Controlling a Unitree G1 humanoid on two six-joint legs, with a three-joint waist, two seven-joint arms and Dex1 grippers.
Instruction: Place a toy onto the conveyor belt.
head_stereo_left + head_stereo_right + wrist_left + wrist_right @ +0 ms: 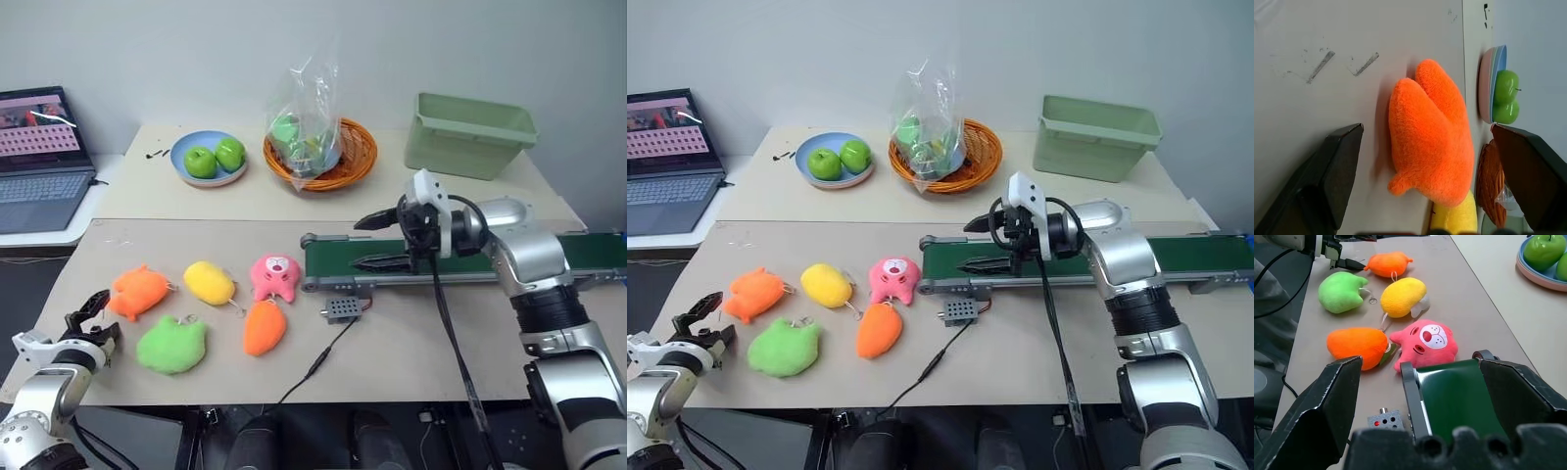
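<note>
**A:** Lower left of the frame — left pincer (86, 315) spread wide beside the toy (139, 291) on the counter (411, 352).

**B:** Soft, light, squashy — it should pinch the plush mid-body. Right pincer (380, 242) hangs spread over the conveyor belt (549, 252), empty.

Toy (139, 292) lies left of 4 plushes; conveyor belt (549, 253) right.
</note>
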